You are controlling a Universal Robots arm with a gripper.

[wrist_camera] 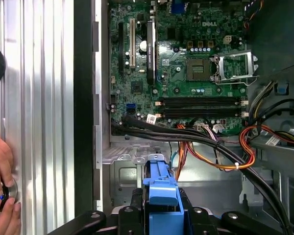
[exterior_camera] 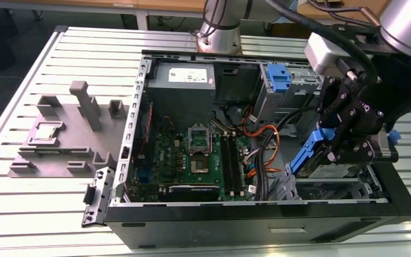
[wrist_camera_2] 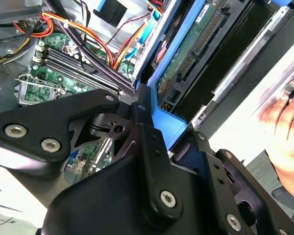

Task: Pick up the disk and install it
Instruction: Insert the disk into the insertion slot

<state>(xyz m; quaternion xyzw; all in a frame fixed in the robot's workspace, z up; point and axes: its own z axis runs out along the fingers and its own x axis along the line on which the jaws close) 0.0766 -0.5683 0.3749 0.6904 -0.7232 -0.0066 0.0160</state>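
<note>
The disk (exterior_camera: 312, 155), a drive in a blue plastic carrier, hangs tilted over the metal drive cage (exterior_camera: 334, 188) at the front corner of the open computer case, on the exterior view's right. My gripper (exterior_camera: 348, 140) is shut on it from above. In the second wrist view the disk's green circuit side (wrist_camera_2: 196, 44) and its blue carrier (wrist_camera_2: 165, 120) run between the black fingers (wrist_camera_2: 148, 147). In the first wrist view the carrier's blue end (wrist_camera: 159, 188) is clamped in the gripper (wrist_camera: 159, 213), above the case floor.
The open case (exterior_camera: 130, 134) holds a motherboard (exterior_camera: 198, 155), orange and black cables (exterior_camera: 263, 140), a grey power supply (exterior_camera: 184, 79) and a bare blue bracket (exterior_camera: 278, 75). A grey fixture (exterior_camera: 70, 134) lies on the slatted table. A person's hand (wrist_camera: 0, 188) rests beside the case.
</note>
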